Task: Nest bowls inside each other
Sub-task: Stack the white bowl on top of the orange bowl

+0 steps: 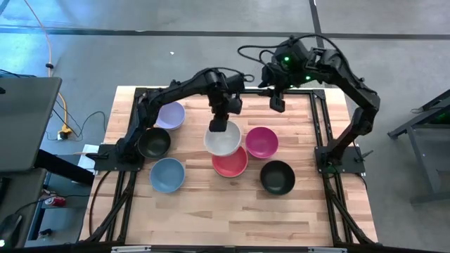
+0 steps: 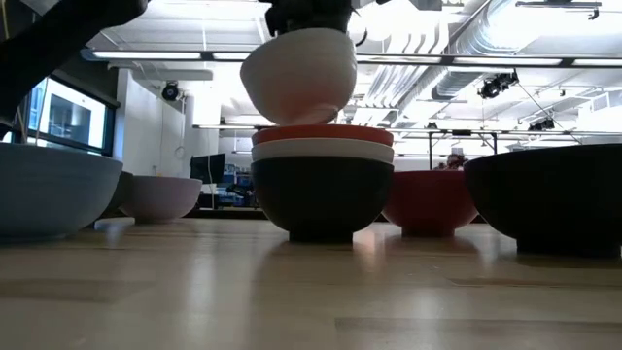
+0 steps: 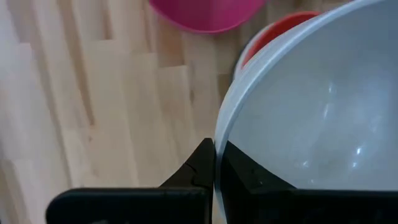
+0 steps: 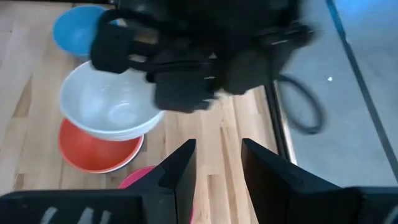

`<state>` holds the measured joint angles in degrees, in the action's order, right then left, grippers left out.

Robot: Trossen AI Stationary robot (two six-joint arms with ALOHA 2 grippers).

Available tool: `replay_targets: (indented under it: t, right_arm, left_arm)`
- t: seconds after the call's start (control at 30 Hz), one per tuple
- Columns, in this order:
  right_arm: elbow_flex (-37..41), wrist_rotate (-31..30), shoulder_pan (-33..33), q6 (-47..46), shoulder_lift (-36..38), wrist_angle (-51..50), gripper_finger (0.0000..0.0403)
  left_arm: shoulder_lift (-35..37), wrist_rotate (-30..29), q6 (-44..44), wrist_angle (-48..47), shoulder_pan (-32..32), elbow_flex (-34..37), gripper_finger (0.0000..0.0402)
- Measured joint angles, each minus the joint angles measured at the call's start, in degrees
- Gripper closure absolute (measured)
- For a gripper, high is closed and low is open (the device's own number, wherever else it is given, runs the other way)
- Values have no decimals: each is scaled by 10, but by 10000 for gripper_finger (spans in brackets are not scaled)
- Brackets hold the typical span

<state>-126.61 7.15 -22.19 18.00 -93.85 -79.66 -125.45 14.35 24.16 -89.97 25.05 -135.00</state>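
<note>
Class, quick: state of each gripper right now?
Left gripper: shut on the rim of a plain round white bowl, lifted.
Right gripper: open, empty.

Left claw (image 1: 219, 126) clamped mid-table — right claw (image 1: 277, 103) parted, raised.

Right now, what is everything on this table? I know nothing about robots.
white bowl: one, held up over the stack
stack: three bowls, red in white in a dark one, table centre
lavender bowl, black bowl, blue bowl: one each, left side
magenta bowl, second black bowl: one each, right side
table: one, pale wood
left gripper: dark, shut on the white bowl's rim
right gripper: dark, open, empty, near the table's back edge
</note>
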Motion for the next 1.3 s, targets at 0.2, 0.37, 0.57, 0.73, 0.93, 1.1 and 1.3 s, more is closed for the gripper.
replay_targets:
  t: [0.2,0.37,0.57,0.73,0.93,1.1,1.3]
  right_arm:
    - [0,-2,-7,-1,17,0,284]
    - [0,-6,-7,0,26,0,284]
    - [0,-10,-15,1,29,-5,284]
    - [0,-11,-35,2,35,2,284]
    - [0,-35,-68,-5,44,23,284]
    - [0,-76,-87,-30,49,28,284]
    - [0,-76,-93,-29,51,27,284]
  left_arm:
    - [0,-17,-15,1,-35,0,401]
    - [4,-38,-18,0,-58,1,401]
    - [49,-48,-36,-1,-66,0,401]
    - [88,-69,-60,1,-79,0,401]
    - [86,-75,-70,1,-101,0,401]
    - [61,-72,-65,4,-101,0,401]
    - [49,-61,-55,20,-94,0,401]
